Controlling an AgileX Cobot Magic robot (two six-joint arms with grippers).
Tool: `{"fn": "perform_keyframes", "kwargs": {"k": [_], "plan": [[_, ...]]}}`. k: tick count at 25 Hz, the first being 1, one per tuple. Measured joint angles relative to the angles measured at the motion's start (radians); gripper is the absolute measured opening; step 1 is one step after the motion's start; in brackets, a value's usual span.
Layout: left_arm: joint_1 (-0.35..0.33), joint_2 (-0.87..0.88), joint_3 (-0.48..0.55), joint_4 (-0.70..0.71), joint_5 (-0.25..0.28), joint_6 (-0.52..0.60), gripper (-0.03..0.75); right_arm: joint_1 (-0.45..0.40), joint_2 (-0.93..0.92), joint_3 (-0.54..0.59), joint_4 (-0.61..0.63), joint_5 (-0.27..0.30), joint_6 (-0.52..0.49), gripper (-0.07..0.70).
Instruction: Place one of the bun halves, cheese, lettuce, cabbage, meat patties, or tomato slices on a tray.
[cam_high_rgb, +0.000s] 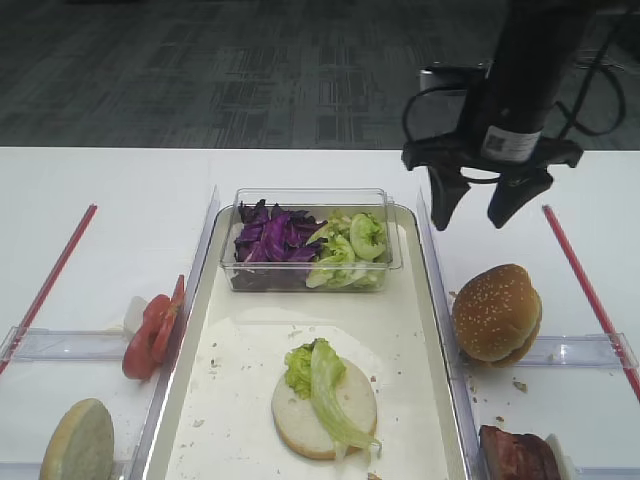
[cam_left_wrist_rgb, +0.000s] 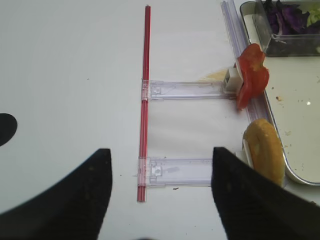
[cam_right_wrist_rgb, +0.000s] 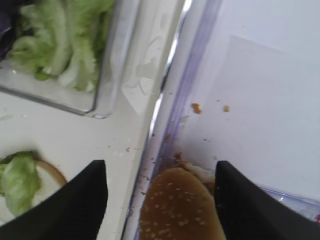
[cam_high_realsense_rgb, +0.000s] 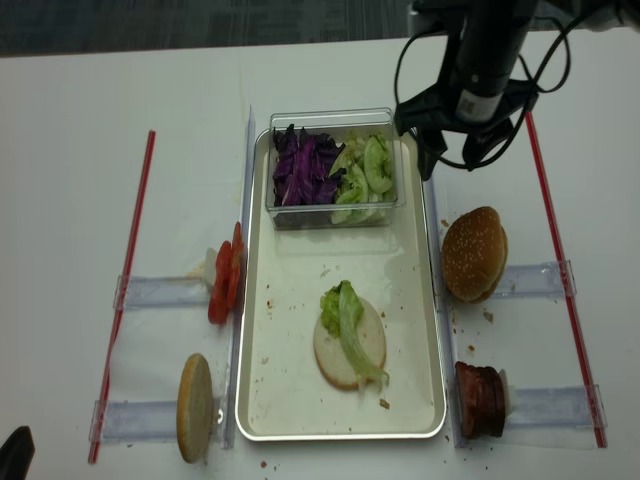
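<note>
On the tray (cam_high_rgb: 240, 410) a bun half (cam_high_rgb: 300, 415) lies flat with a strip of lettuce (cam_high_rgb: 330, 385) across it. More lettuce (cam_high_rgb: 350, 250) and purple cabbage (cam_high_rgb: 270, 235) fill a clear tub at the tray's far end. Tomato slices (cam_high_rgb: 152, 335) and another bun half (cam_high_rgb: 78, 442) stand on edge to the left of the tray. Meat patties (cam_high_rgb: 518, 455) sit to its right. My right gripper (cam_high_rgb: 470, 215) hangs open and empty above the tray's far right rim, and in its wrist view the right gripper (cam_right_wrist_rgb: 160, 165) frames the sesame bun. My left gripper (cam_left_wrist_rgb: 160, 150) is open over bare table. No cheese shows.
A sesame bun (cam_high_rgb: 496, 312) half rests on a clear holder to the right of the tray. Clear plastic holders (cam_high_rgb: 70, 345) and red strips (cam_high_rgb: 55, 270) lie on the white table at both sides. The clear tub (cam_high_rgb: 310, 200) takes up the tray's far end.
</note>
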Motion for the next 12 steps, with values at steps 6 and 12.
{"fn": "perform_keyframes", "kwargs": {"k": [6,12], "plan": [[0.000,0.000,0.000,0.000,0.000,0.000,0.412,-0.149,0.000,0.000,-0.017,0.000,0.000,0.468],[0.000,0.000,0.000,0.000,0.000,0.000,0.412,-0.272,0.000,0.000,-0.054,0.000,-0.010,0.468]]}}
